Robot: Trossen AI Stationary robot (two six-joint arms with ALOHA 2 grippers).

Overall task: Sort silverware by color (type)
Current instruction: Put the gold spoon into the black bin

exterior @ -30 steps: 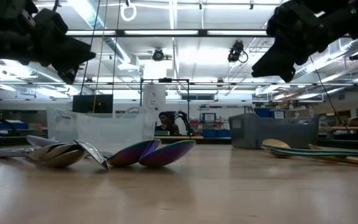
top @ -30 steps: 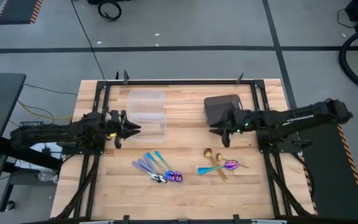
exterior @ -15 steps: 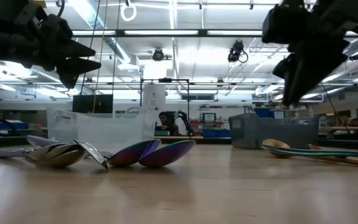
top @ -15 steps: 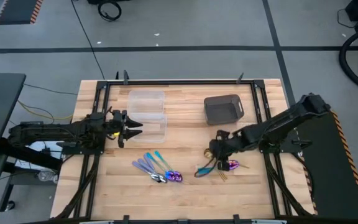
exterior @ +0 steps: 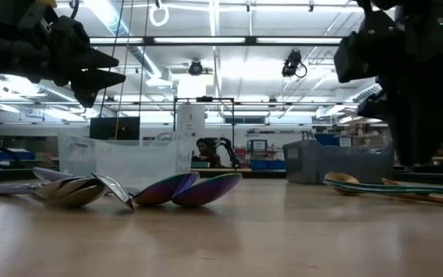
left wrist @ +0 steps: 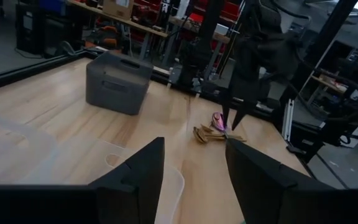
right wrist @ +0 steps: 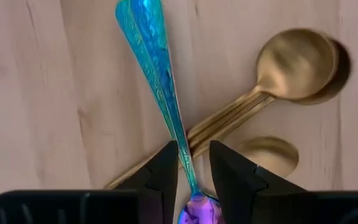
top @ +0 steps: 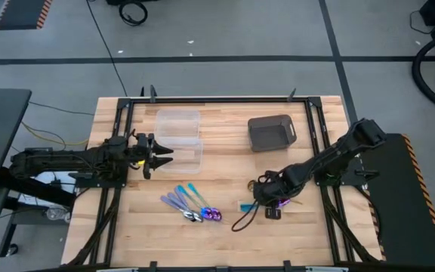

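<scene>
Right gripper [right wrist: 193, 168] straddling a teal-handled spoon [right wrist: 157, 74] in the mixed pile

Its fingers stand narrowly apart on either side of the slim handle, apparently to lift it off the gold spoons [right wrist: 291, 65] it crosses. The left gripper [top: 157, 155] waits spread and empty beside the clear tubs [top: 178, 136]; a teal and lavender group [top: 191, 204] lies near it.

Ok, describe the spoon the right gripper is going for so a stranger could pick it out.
On the wooden table, find the dark grey bin; nearer the front edge lies a small utensil pile under the right gripper. Take the teal-handled spoon, purple-headed, lying across the gold spoons.
</scene>
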